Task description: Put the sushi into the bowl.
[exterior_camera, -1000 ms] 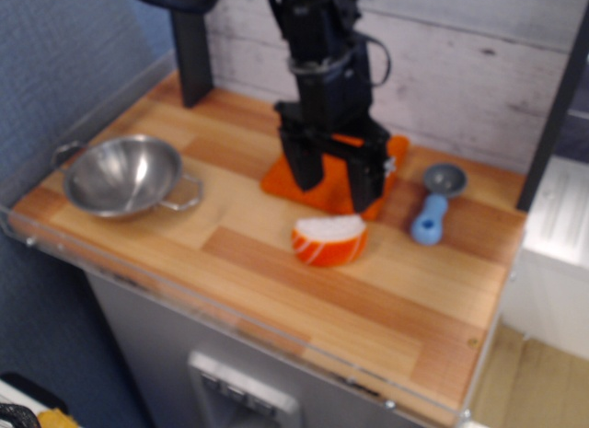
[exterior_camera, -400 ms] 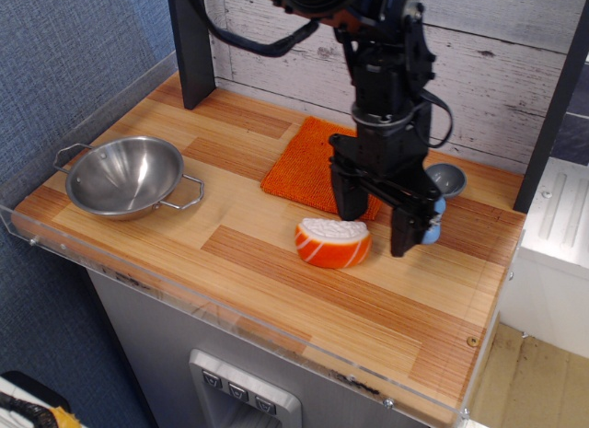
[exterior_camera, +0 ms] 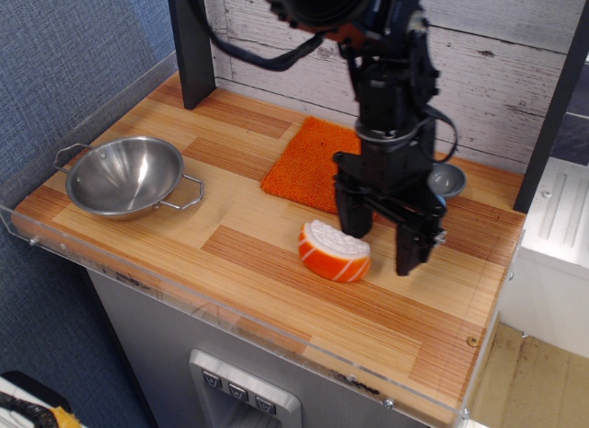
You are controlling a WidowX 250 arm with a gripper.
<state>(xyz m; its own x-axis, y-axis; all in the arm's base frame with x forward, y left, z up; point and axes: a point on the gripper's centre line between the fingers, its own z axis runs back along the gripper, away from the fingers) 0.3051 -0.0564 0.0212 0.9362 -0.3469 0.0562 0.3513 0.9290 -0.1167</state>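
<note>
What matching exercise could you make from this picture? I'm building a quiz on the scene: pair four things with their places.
Things:
1. sushi
2. steel bowl
3. orange cloth
4. gripper

Places:
A. by the counter's left end
B. spread flat toward the back wall
C. jaws apart, right of the sushi
D. on bare wood near the counter's middle

Pairs: 1-D, 2-A, 3-B, 4-C
</note>
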